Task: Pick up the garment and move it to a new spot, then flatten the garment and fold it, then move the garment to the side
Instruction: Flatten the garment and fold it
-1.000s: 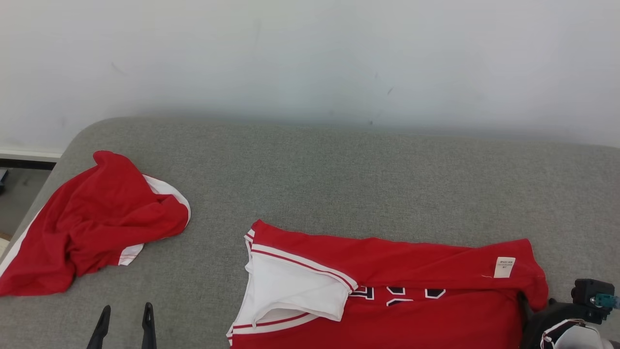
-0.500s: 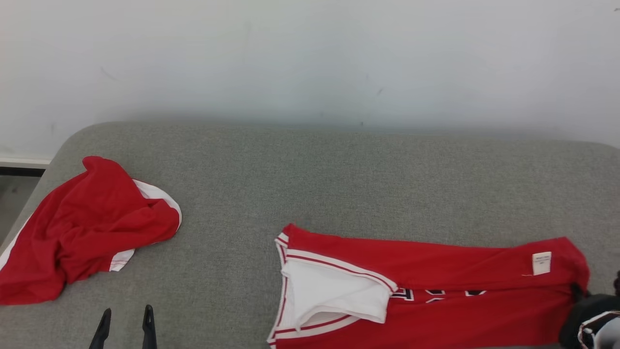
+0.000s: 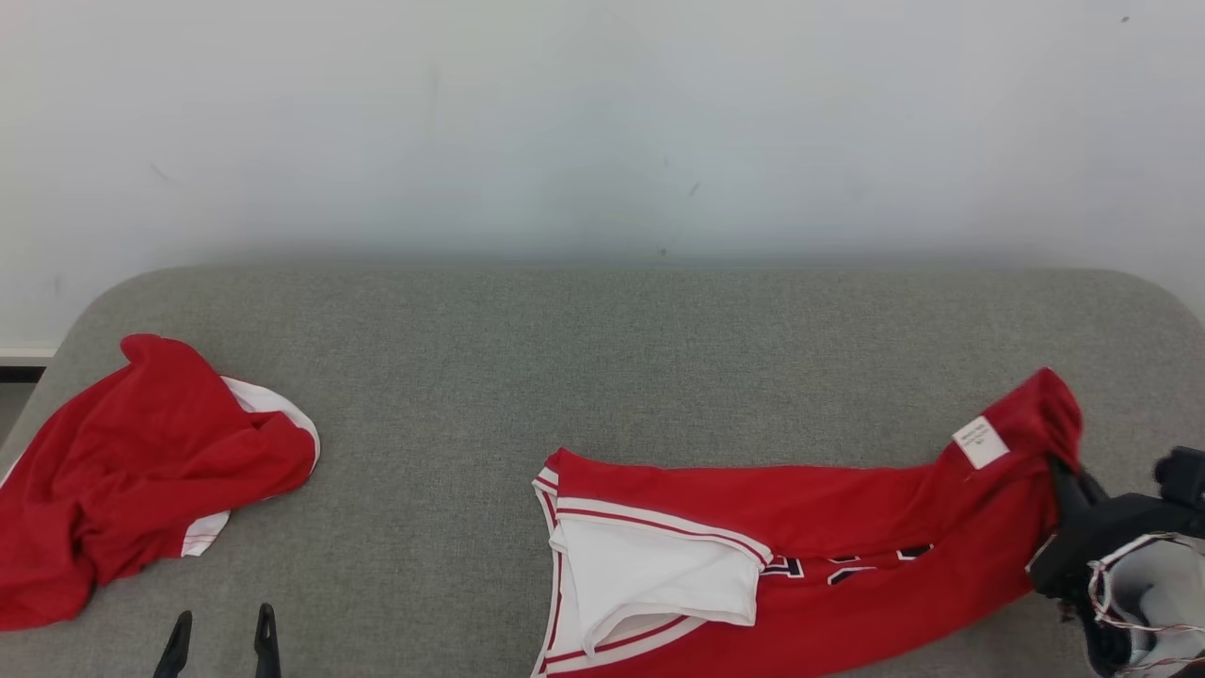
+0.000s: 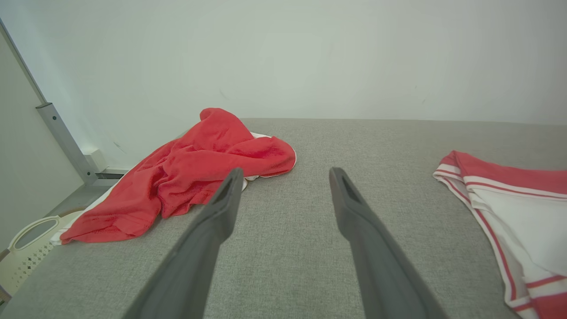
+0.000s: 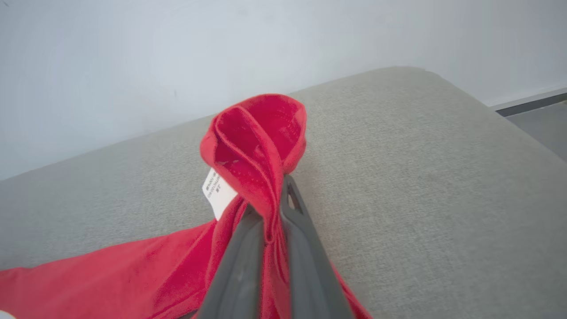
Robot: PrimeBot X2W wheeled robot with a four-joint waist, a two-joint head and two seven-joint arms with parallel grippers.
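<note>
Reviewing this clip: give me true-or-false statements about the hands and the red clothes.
1. The right hand is shut on a corner of the jersey, near its white label. True.
2. The left hand grips the crumpled red garment. False: it is open over the grey cushion, apart from that garment.
3. The crumpled red garment lies on the jersey. False: they lie apart.
4. The jersey has a white panel at its left end. True.

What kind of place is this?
Probably a plain indoor room for folding laundry: a grey padded surface against a bare white wall, a red jersey and a crumpled red garment on it, a pale basket beside it.
</note>
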